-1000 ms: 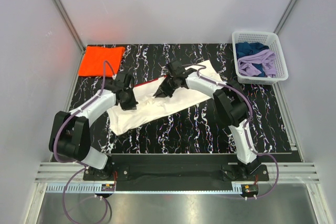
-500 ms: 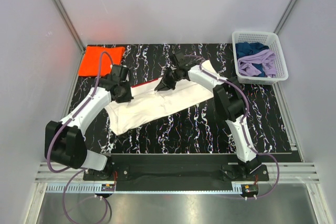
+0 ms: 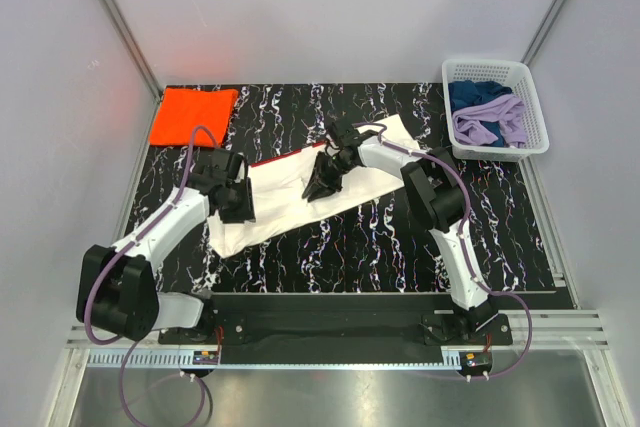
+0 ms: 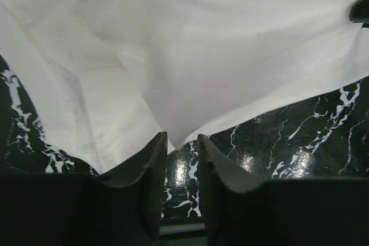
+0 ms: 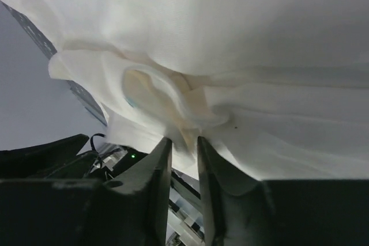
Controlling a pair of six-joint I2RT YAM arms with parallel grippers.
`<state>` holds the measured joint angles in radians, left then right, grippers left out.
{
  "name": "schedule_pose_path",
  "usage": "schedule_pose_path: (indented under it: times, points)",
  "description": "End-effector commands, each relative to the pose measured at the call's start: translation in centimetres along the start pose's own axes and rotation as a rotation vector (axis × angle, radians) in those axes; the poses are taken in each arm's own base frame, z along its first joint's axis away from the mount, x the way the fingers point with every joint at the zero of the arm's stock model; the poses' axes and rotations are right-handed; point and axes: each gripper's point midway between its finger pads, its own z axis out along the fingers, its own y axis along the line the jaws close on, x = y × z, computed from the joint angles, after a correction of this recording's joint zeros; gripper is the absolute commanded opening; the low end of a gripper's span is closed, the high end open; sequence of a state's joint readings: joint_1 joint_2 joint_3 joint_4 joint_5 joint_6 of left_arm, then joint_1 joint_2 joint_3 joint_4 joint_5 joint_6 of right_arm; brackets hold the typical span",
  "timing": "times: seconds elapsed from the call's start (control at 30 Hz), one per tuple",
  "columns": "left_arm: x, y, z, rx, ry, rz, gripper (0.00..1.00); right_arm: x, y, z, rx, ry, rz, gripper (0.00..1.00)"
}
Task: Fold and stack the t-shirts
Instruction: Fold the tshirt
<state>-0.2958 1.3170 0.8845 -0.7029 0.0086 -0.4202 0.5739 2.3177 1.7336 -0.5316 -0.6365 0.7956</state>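
The white t-shirt (image 3: pixel 360 172) lies slantwise across the middle of the black marbled table, with a red edge (image 3: pixel 268 160) showing at its far left side. My left gripper (image 3: pixel 238 207) is over the shirt's left part, letting go of a corner of the white cloth (image 4: pixel 173 56); it also shows in the left wrist view (image 4: pixel 181 142). My right gripper (image 3: pixel 321 185) is over the shirt's middle and is letting go of a bunched fold of the white cloth (image 5: pixel 190 108); it also shows in the right wrist view (image 5: pixel 184 145). The orange t-shirt (image 3: pixel 193 114) lies folded at the back left corner.
A white plastic basket (image 3: pixel 485 66) stands at the back right and holds blue and lilac clothes (image 3: pixel 490 122). Bare table (image 3: pixel 400 237) shows in front of the shirt. Grey walls close in the left, back and right sides.
Both grippers swung toward the far side and then came back toward me with the white cloth. The shirt's far edge still lies about where it was and the shirt looks about as wide as before.
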Motion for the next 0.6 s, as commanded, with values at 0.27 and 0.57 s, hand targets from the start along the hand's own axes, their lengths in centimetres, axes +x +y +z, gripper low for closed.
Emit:
schedule_pose_path:
  times: [0.27, 0.57]
  points:
    - [-3.4, -2.9, -2.7, 0.146, -0.118, -0.03, 0.53, -2.7, 2.9, -5.4, 0.095, -0.18, -0.363, 0.45]
    - [-4.9, -2.6, 3.3, 0.186, -0.074, -0.279, 0.18, -0.6, 7.6, -1.7, -0.125, -0.088, -0.43, 0.19]
